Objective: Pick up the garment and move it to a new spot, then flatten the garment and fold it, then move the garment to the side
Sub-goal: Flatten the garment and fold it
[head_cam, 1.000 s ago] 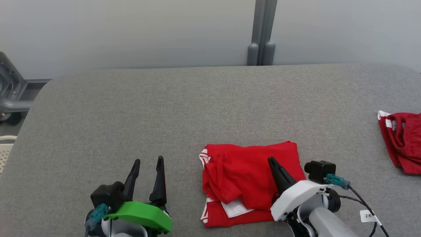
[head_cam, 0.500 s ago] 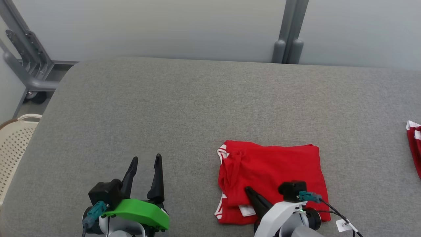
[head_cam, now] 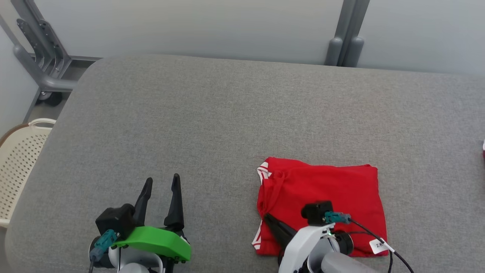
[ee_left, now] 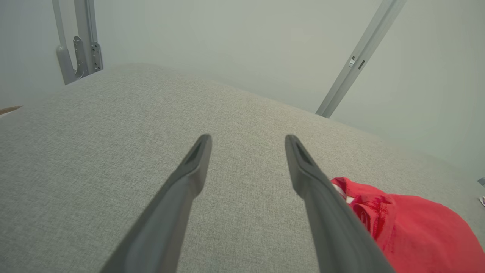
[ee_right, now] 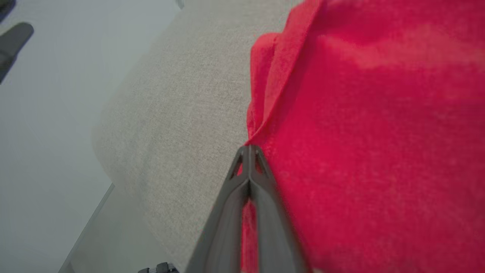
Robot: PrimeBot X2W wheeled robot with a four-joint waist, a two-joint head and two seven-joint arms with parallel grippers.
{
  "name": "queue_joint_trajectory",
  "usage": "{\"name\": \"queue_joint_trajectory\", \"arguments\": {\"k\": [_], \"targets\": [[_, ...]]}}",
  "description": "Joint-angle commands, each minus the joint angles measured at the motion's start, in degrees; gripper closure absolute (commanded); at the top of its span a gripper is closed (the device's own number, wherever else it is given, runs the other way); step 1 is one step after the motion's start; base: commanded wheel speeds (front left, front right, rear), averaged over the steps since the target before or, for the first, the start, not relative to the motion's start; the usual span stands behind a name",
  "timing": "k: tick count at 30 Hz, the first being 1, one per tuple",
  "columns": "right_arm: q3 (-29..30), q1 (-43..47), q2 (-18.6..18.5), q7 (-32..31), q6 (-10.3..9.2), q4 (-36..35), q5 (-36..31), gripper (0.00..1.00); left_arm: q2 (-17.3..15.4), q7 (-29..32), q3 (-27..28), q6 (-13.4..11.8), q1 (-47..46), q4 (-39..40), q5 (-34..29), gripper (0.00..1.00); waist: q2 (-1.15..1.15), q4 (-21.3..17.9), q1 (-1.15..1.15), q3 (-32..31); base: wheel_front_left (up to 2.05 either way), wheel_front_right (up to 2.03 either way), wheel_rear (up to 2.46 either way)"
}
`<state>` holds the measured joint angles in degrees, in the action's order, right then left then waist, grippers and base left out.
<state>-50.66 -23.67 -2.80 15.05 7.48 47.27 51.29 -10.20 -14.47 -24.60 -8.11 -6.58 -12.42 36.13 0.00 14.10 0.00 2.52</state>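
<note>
The right gripper (head_cam: 268, 218) has its jaws pressed together, tips at the left edge of the folded red garment (head_cam: 326, 185). The head view takes in the whole rectangle. The right wrist view shows, close up, a fold of the garment (ee_right: 379, 132) meeting the tips. The left gripper (head_cam: 161, 178) holds its jaws apart above the bare grey table (head_cam: 227, 113), with the garment to their right.

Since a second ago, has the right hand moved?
Yes. The right hand went left: from right of the grey post to left of it, at the garment's left edge.
</note>
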Motion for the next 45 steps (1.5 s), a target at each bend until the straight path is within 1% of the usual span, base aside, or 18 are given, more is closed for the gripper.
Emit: {"name": "queue_joint_trajectory", "arguments": {"k": [1, 4, 7, 13, 16, 19, 22, 26, 39, 45], "targets": [[0.07, -1.06, -0.23, 0.12, 0.01, -0.90, -0.79, 1.00, -0.39, -0.20, 0.27, -0.39, -0.65, 0.23, 0.20, 0.00, 0.00, -0.61, 0.00, 0.11, 0.00, 0.00, 0.00], [1.25, -1.50, -0.25, 0.12, 0.01, -2.94, -2.42, 1.00, -0.29, -0.27, 0.56, -0.59, -0.45, 0.26, 0.20, 0.00, 0.00, -1.49, 0.00, -0.06, 0.00, 0.00, 0.00], [3.89, -1.08, -0.24, 0.12, 0.02, -5.43, -4.57, 1.00, -0.18, -0.34, 0.74, -0.59, -0.16, 0.31, 0.20, 0.00, 0.00, -2.27, 0.00, -0.34, 0.00, 0.00, 0.00], [13.23, 0.62, -0.23, 0.11, 0.01, -9.36, -10.51, 1.00, -0.10, -0.47, 0.87, -0.60, 0.29, 0.54, 0.13, 0.00, 0.00, -3.16, 0.00, -0.55, 0.00, 0.00, 0.00], [17.78, 1.12, -0.20, 0.12, 0.01, -9.29, -13.59, 1.00, -0.12, -0.52, 0.77, -0.47, 0.25, 0.71, 0.05, 0.00, 0.00, -3.12, 0.00, -0.18, 0.00, 0.00, 0.00], [19.87, 0.57, -0.18, 0.11, 0.02, -7.78, -15.64, 1.00, -0.03, -0.48, 0.42, -0.14, -0.53, 0.76, -0.15, 0.00, 0.00, -2.43, 0.00, 0.57, 0.00, 0.00, 0.00], [19.44, -0.75, -0.20, 0.12, 0.02, -5.60, -16.67, 1.00, 0.00, -0.43, 0.26, -0.08, -1.36, 0.78, -0.33, 0.00, 0.00, -1.40, 0.00, 1.41, 0.00, 0.00, 0.00], [17.91, -2.41, -0.23, 0.12, 0.01, -2.55, -16.45, 1.00, 0.11, -0.48, 0.26, -0.04, -1.84, 0.73, -0.46, 0.00, 0.00, 0.06, 0.00, 2.55, 0.00, 0.00, 0.00], [12.11, -7.65, -0.22, 0.12, 0.02, 2.37, -12.68, 1.00, 1.33, -0.73, 0.51, 0.83, -3.72, 0.06, -0.87, 0.00, 0.00, 4.44, 0.00, 5.69, 0.00, 0.00, 0.00], [9.51, -9.20, -0.22, 0.12, 0.02, 5.10, -10.81, 1.00, 1.75, -0.80, 0.95, 1.07, -3.98, -0.23, -1.29, 0.00, 0.00, 5.53, 0.00, 6.33, 0.00, 0.00, 0.00]]}}
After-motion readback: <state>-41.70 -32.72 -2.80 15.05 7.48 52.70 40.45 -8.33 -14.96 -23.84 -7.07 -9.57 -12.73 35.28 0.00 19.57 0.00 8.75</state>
